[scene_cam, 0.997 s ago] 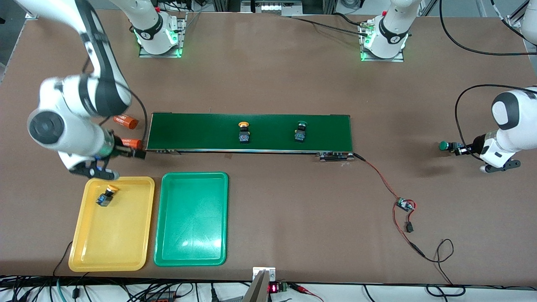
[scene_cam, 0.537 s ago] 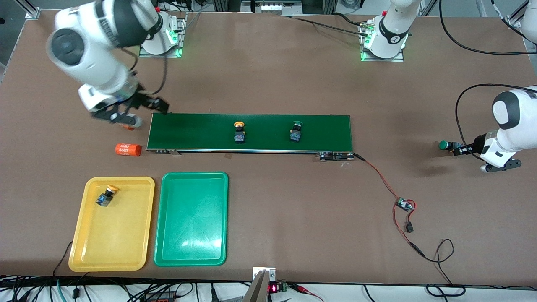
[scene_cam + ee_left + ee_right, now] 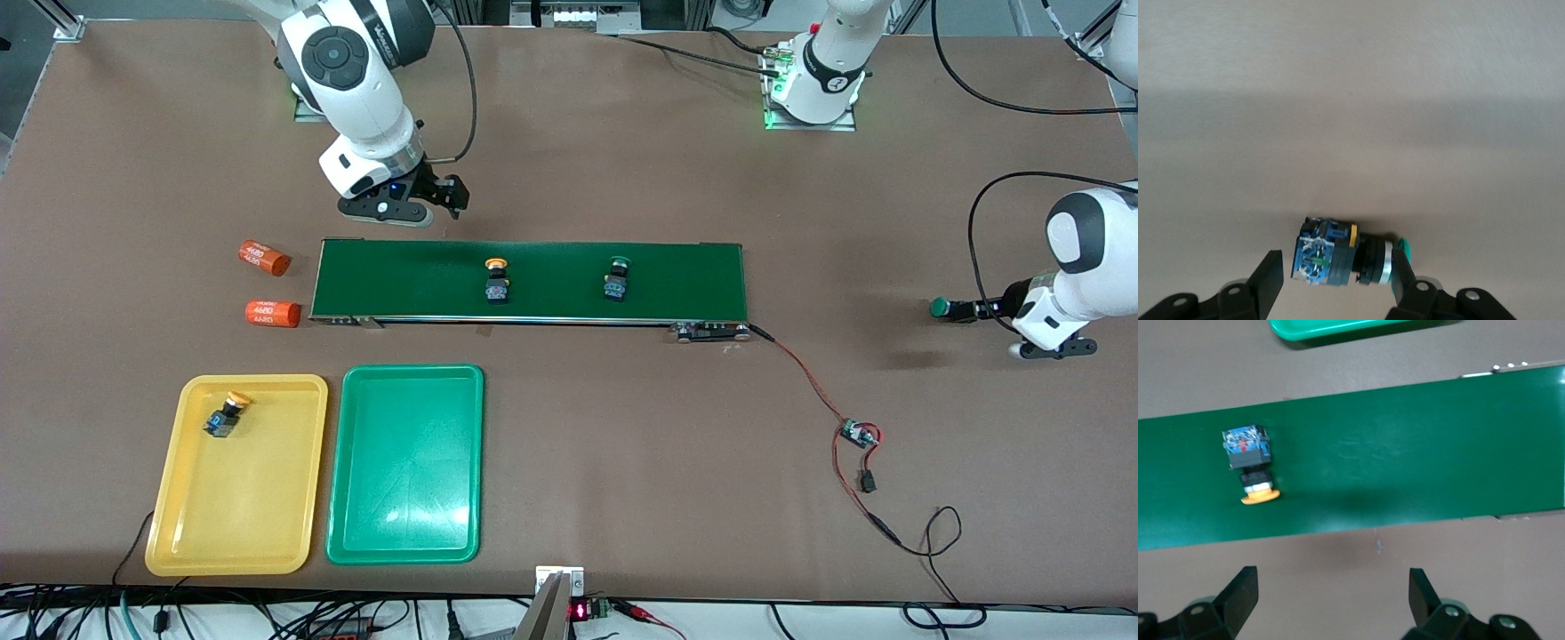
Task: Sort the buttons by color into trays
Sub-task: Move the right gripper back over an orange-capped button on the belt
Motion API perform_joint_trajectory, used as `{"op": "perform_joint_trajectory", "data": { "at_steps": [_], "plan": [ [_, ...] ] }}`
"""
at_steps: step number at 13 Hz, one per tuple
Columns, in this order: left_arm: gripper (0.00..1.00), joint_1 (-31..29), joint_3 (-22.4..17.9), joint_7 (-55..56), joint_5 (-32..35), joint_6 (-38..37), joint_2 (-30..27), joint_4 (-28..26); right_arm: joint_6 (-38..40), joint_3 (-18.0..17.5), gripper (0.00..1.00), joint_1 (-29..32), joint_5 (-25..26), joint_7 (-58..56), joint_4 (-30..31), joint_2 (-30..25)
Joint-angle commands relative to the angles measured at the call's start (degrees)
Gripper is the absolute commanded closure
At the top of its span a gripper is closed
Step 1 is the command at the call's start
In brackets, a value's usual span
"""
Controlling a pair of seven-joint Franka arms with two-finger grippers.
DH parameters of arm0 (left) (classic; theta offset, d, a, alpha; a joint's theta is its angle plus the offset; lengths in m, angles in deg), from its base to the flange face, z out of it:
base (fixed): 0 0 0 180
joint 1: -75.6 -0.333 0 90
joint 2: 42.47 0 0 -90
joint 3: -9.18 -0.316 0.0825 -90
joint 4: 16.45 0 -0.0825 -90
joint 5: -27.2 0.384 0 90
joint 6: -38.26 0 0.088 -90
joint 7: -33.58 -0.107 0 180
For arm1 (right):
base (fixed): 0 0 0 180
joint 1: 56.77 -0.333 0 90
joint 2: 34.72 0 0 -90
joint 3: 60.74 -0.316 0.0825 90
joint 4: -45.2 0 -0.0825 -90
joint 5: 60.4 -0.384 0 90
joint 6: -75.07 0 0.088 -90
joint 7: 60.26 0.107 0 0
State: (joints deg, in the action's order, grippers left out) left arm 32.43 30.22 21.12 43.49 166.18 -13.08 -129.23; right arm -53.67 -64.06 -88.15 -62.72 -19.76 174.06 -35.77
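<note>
Front view, right hand (image 3: 413, 209): hangs over bare worktop (image 3: 622, 160), just beside the conveyor belt's edge farther from the camera; it holds nothing.
Front view, left hand (image 3: 982, 309): low at the left arm's end of the worktop, reaching around the loose green button (image 3: 942, 308).
Front view, conveyor belt (image 3: 400, 276): carries the belt yellow button (image 3: 495, 283) and the belt green button (image 3: 615, 280), well apart, the yellow one toward the right arm's end.
Front view, yellow tray (image 3: 240, 524): holds the tray yellow button (image 3: 224, 416), tipped on its side in the corner farthest from the camera.
Front view, green tray (image 3: 404, 533): just beside the yellow tray, nearer the camera than the belt.
Front view, orange cylinders (image 3: 264, 257): two, lying off the belt's end toward the right arm.
Left wrist view, left hand (image 3: 1338, 257): jaws parted; one of the fingers (image 3: 1265, 283) stands clear of the body, the other is at the cap.
Left wrist view, loose green button (image 3: 1328, 252): lies on its side on the worktop between the fingers.
Right wrist view, right hand (image 3: 1331, 577): jaws wide, nothing between them, over the worktop.
Right wrist view, belt yellow button (image 3: 1250, 463): lies on the conveyor belt (image 3: 1405, 473); a corner of the green tray (image 3: 1338, 327) shows.
</note>
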Motion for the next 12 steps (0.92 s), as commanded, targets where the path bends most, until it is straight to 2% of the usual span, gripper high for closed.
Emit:
{"op": "perform_joint_trajectory", "data": {
  "at_steps": [1,4,8,10,12],
  "plan": [
    [0.25,-0.42,-0.22,-15.51,1.56,-1.88,-1.27,-1.12,-3.18,0.59,0.00,-0.61,0.48,0.37,0.25,1.39],
    [0.24,-1.13,-0.22,-35.90,1.65,-1.18,-1.53,-1.13,-4.50,0.59,0.00,-0.35,0.48,0.37,0.07,3.50],
    [0.22,-1.13,-0.22,-55.34,1.64,3.63,-1.62,-1.39,-12.21,0.68,0.00,-0.08,1.44,0.37,-1.33,9.38],
    [0.15,-0.87,-0.13,-66.51,1.47,7.51,-1.45,-2.09,-13.03,0.85,0.00,0.27,1.53,0.37,-4.65,12.89],
    [0.06,-0.69,0.05,-69.36,1.47,7.70,-1.44,-3.14,-13.03,0.94,0.00,0.01,1.53,0.45,-7.12,16.24]
  ]
}}
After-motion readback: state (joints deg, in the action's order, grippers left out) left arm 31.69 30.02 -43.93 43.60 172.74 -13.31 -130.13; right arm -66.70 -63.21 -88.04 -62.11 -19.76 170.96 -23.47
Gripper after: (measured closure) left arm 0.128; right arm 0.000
